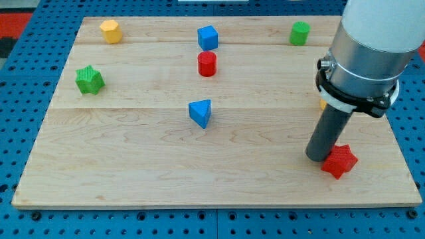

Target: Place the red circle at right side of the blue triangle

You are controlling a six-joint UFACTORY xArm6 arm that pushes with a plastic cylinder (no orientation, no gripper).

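Observation:
The red circle (207,64) is a short red cylinder in the upper middle of the wooden board (133,166). The blue triangle (200,113) lies below it, near the board's centre, apart from it. My tip (318,157) rests on the board at the view's lower right, far right of both blocks. It touches or nearly touches the left side of a red star (339,160).
A blue cube (208,37) sits just above the red circle. A yellow hexagon (110,30) is at the top left, a green star (89,79) at the left, a green cylinder (299,33) at the top right. A sliver of a yellow block (323,104) shows behind the arm.

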